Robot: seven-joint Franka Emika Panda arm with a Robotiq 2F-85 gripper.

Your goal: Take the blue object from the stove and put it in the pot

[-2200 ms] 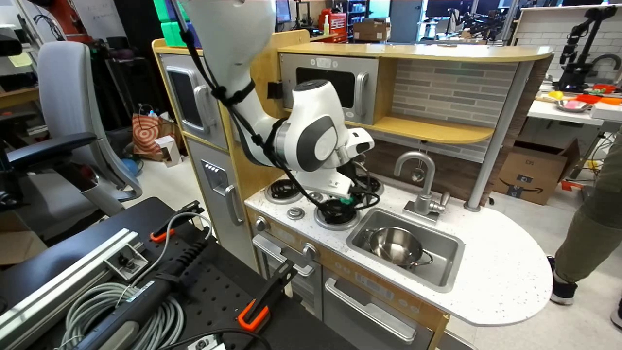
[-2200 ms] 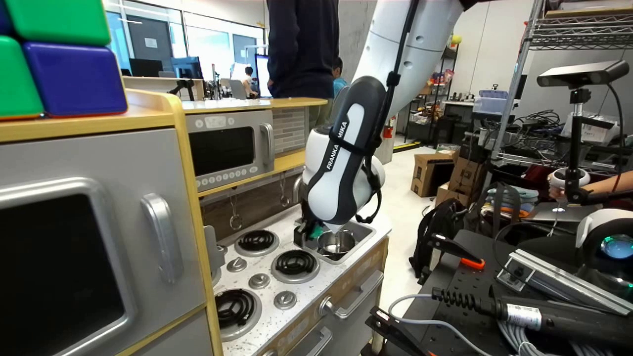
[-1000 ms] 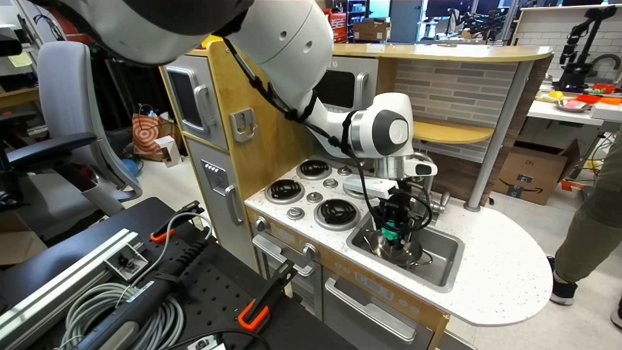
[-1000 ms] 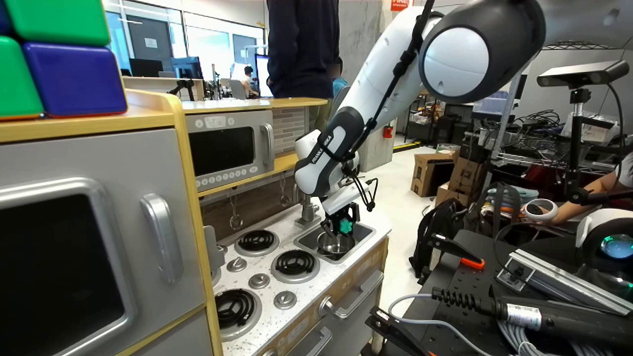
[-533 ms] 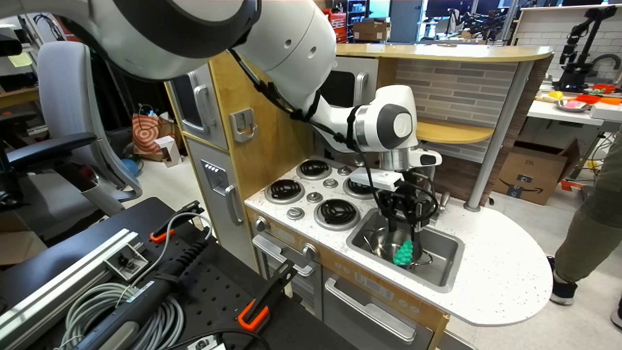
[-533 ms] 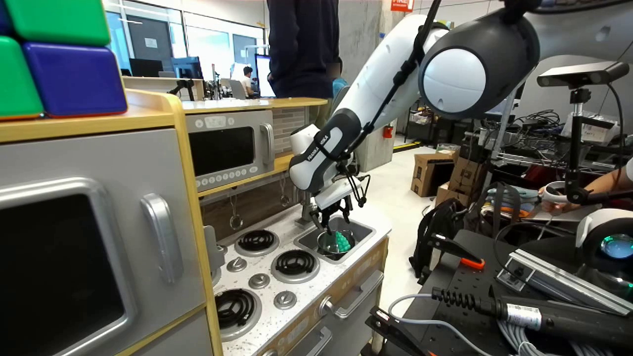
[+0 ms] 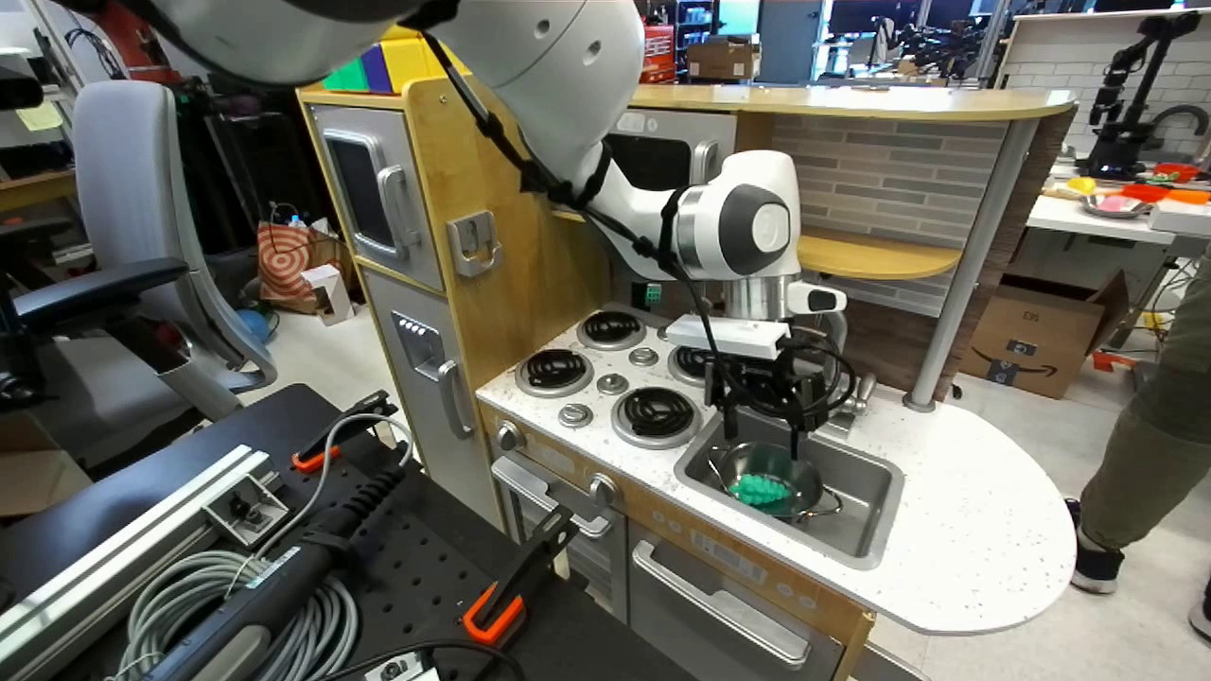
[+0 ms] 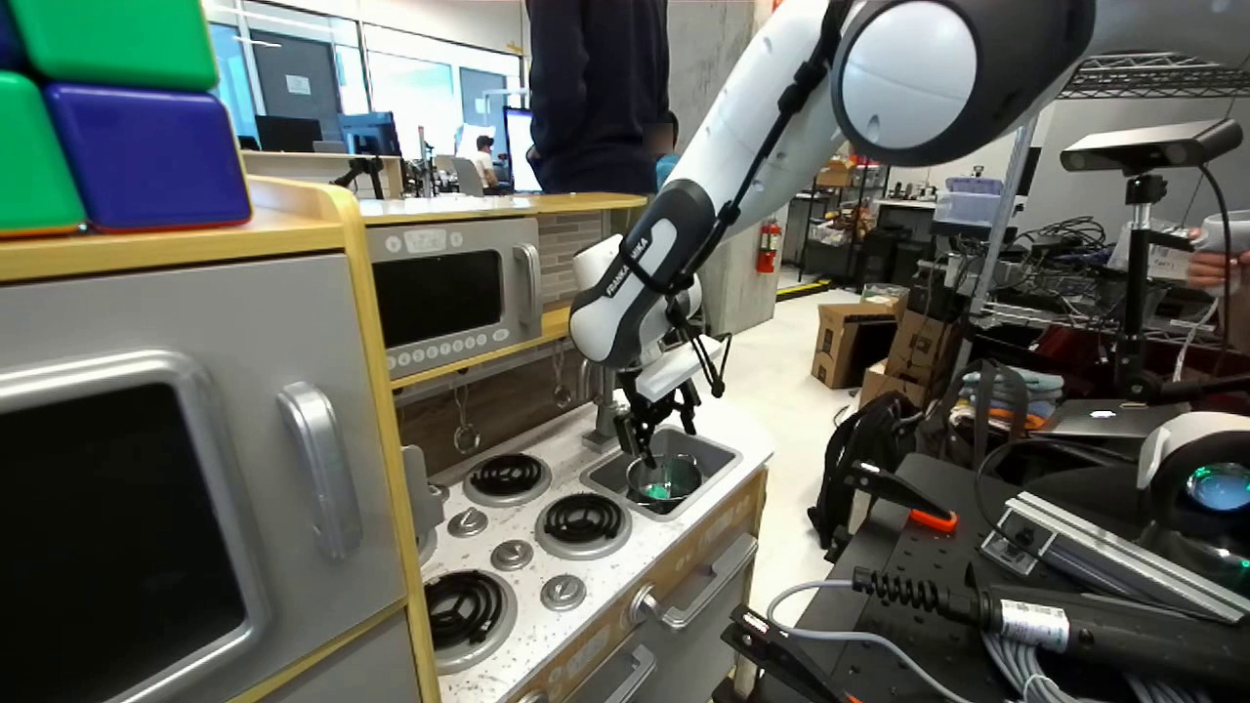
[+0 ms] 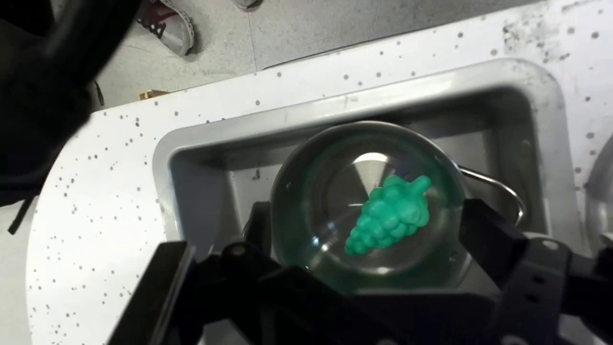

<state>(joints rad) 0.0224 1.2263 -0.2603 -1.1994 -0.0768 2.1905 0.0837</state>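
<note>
The blue object, a teal-green toy bunch of grapes (image 9: 388, 215), lies on the bottom of the pot. It also shows inside the pot in both exterior views. The pot (image 9: 297, 191) is shiny steel, round, with wire handles, and stands in the sink. My gripper (image 9: 369, 221) hangs above the pot with its jaws wide apart and nothing between them. In the wrist view its dark fingers (image 9: 483, 235) frame the pot on two sides. To one side is the stove (image 7: 657, 414), with black burners ringed in silver.
The metal sink basin (image 7: 866, 497) surrounds the pot with low walls. A grey faucet (image 8: 611, 418) rises behind it, close to my gripper. The microwave (image 8: 449, 293) and yellow shelf (image 7: 880, 257) overhang the counter. A black table (image 7: 416, 567) carries clamps and cable.
The arm swung from the stove to the sink with the teal grapes held. My gripper then opened, the grapes dropped into the pot, and the arm rose slightly.
</note>
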